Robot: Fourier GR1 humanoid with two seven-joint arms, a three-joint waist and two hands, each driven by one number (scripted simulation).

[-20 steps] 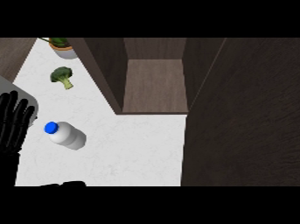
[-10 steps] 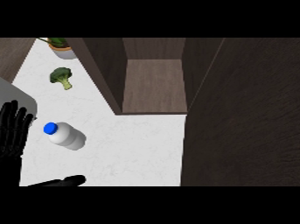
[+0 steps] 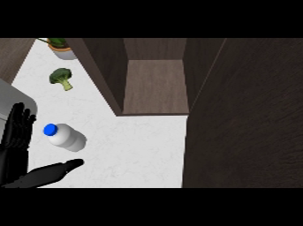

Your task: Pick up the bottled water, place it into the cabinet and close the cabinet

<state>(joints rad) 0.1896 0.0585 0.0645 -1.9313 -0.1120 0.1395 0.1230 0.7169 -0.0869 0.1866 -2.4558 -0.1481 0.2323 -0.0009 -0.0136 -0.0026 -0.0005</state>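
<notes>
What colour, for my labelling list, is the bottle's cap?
Blue cap on the white bottled water; head view.

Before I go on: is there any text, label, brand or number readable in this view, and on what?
None readable.
bottled water: plain white body, blue cap, no legible label.
cabinet, broccoli, potted plant, counter: no markings visible.

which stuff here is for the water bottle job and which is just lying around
For the job: bottled water, open cabinet, its door, left robot hand.
Lying about: broccoli, potted plant.
</notes>
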